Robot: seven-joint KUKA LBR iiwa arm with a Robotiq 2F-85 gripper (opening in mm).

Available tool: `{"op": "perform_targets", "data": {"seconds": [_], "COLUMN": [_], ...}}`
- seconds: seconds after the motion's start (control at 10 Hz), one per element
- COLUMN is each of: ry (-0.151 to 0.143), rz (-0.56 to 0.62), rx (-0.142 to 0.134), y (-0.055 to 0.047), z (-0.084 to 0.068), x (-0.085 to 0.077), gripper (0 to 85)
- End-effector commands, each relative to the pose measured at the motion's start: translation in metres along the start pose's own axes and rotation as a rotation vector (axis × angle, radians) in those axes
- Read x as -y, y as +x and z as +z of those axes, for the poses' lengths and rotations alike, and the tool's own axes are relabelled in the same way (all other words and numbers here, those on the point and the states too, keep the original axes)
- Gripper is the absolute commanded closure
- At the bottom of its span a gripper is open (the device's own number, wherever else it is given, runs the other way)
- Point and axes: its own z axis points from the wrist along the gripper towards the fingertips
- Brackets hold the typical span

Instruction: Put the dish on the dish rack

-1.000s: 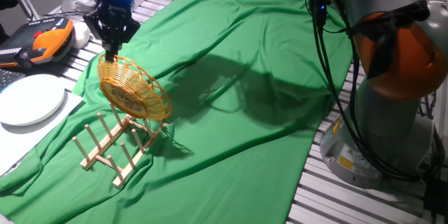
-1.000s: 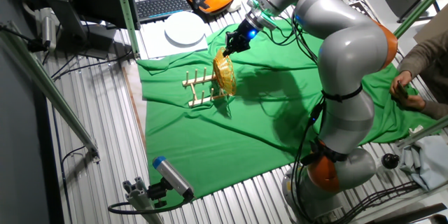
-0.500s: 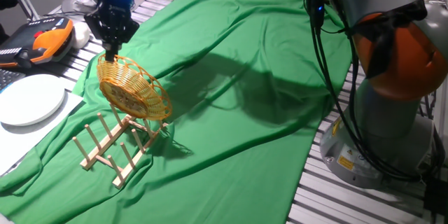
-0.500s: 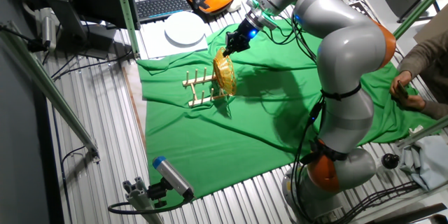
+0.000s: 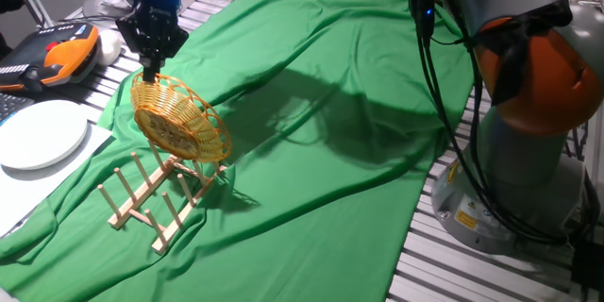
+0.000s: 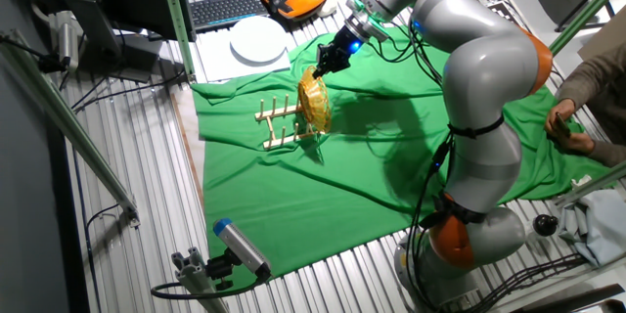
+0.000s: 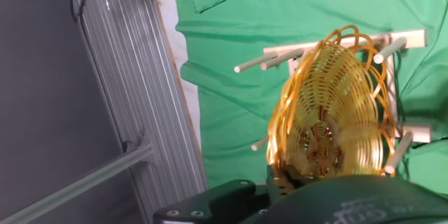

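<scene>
Green cloth drapes most of the slatted metal table, rumpled into long folds. At the far corner of that cloth the pincer points down at a slant, a blue light glowing on its body, and its fingertips sit closed on the top rim of the dish. The hand view shows the same grip from above: the woven golden rim runs right up under the dark pincer body, though the fingertips themselves are hidden there.

The dish stands on edge, tilted, its woven underside facing the camera in one fixed view. Its lower rim sits down among the upright pegs at one end of the dish rack, and in the hand view pegs show on both sides of the dish. The dish rack lies flat on the cloth, its remaining pegs bare.

Just off the cloth's edge rests a white plate, and beyond it an orange and black hand controller. A keyboard lies near them.
</scene>
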Motion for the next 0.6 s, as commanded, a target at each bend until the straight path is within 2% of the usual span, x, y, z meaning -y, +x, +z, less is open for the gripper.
{"op": "perform_targets", "data": {"seconds": [0.0, 0.1, 0.3, 0.5], "ry": [0.006, 0.013, 0.050, 0.060], "rz": [0.010, 0.017, 0.035, 0.104], "rx": [-0.002, 0.000, 0.056, 0.096], "y": [-0.0004, 0.0000, 0.0000, 0.0000], "z": [0.0005, 0.0009, 0.0009, 0.0009], "x": [-0.0044, -0.0061, -0.0061, -0.0061], "gripper": [85.0, 85.0, 85.0, 85.0]}}
